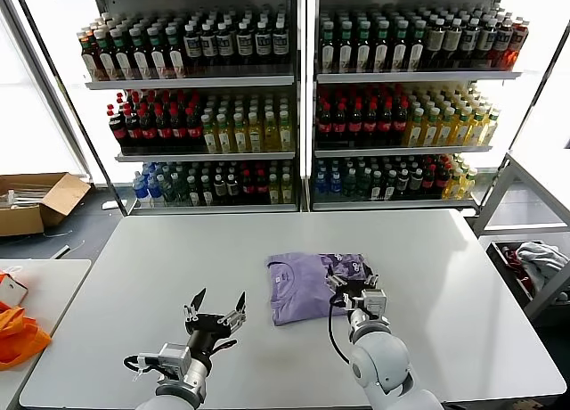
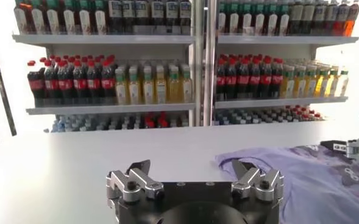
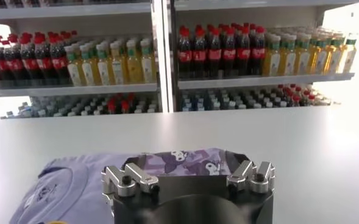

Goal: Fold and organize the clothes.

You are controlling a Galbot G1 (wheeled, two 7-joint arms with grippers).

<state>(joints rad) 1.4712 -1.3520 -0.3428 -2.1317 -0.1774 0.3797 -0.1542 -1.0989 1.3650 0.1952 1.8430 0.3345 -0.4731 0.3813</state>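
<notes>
Both sets of fingers are standing wide open, holding nothing. The right gripper (image 1: 354, 283) is hovering over the near edge of the folded soft lavender T-shirt (image 1: 303, 285) on the white table (image 1: 134, 267). The left gripper (image 1: 216, 303) is waiting beside it. Slide under every layer before pinching.

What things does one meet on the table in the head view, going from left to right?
Left pincer, open above bare table → folded lavender T-shirt → right pincer, open at the shirt's right edge.
</notes>
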